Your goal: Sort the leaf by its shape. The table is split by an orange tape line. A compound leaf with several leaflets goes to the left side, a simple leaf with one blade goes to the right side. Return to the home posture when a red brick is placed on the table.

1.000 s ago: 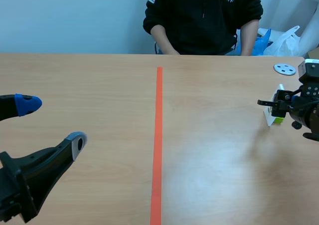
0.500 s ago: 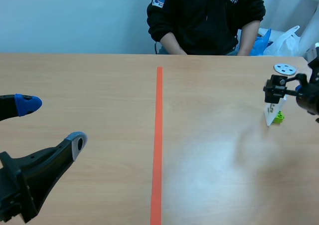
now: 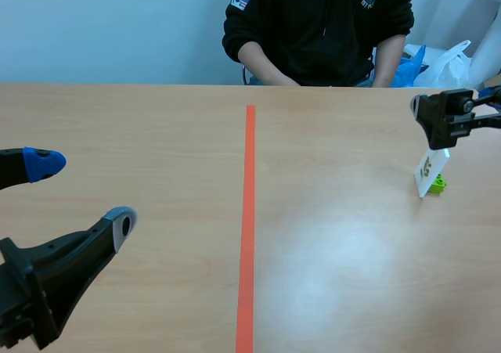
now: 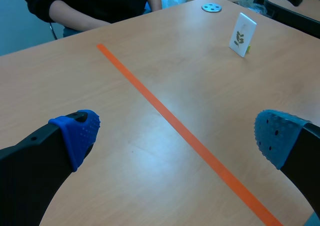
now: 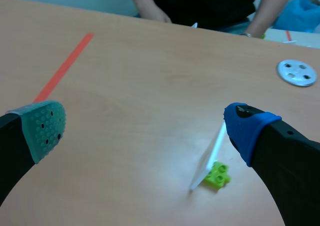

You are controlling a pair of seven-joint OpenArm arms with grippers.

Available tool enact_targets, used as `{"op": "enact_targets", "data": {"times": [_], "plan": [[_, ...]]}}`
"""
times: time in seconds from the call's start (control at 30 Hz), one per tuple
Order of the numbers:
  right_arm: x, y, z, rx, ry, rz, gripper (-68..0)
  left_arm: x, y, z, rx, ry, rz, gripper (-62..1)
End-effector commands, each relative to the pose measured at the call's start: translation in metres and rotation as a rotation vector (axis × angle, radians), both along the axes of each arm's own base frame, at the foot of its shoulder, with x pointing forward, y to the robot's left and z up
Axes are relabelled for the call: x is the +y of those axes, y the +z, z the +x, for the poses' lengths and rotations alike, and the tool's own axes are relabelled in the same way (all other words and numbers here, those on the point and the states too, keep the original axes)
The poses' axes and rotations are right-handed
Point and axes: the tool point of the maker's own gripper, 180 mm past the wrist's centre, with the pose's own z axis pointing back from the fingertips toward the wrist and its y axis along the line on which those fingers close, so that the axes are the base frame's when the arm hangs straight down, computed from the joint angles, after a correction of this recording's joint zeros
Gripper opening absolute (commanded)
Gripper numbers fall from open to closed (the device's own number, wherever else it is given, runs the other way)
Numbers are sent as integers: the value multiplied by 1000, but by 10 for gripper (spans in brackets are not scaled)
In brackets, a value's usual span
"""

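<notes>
Now higher: right hand (image 5: 145, 125) off card (image 3: 431, 171)

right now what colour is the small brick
The brick is lime green, best in right wrist view.

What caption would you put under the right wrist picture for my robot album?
Open right pincer looking down at a white card standing on a little green brick, grey disc beyond.

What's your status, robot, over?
Left gripper open, empty. Right gripper open, apart from the leaf card. Card stands on its green brick, right of the orange tape line. Grey disc beyond, not blocking.
</notes>
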Motion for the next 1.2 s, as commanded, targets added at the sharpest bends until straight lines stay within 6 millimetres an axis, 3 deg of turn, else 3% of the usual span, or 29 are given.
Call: {"op": "enact_targets", "data": {"times": [0.0, 0.3, 0.57, 0.73, 1.17], "plan": [[4, 7, -9, -13, 21, 4, 4, -3, 5, 0, -13, -2, -25, 14], [62, 16, -82, 17, 171, 4, 4, -3, 5, 0, -13, -3, -22, 14], [93, 31, -123, 25, 210, 55, 4, -3, 0, -1, 6, -4, -8, 14], [100, 31, -133, 43, 214, 70, 4, -3, 1, -1, 5, -4, -8, 14], [100, 30, -133, 46, 215, 62, 4, -3, 1, -1, 5, -4, -8, 14]]}}
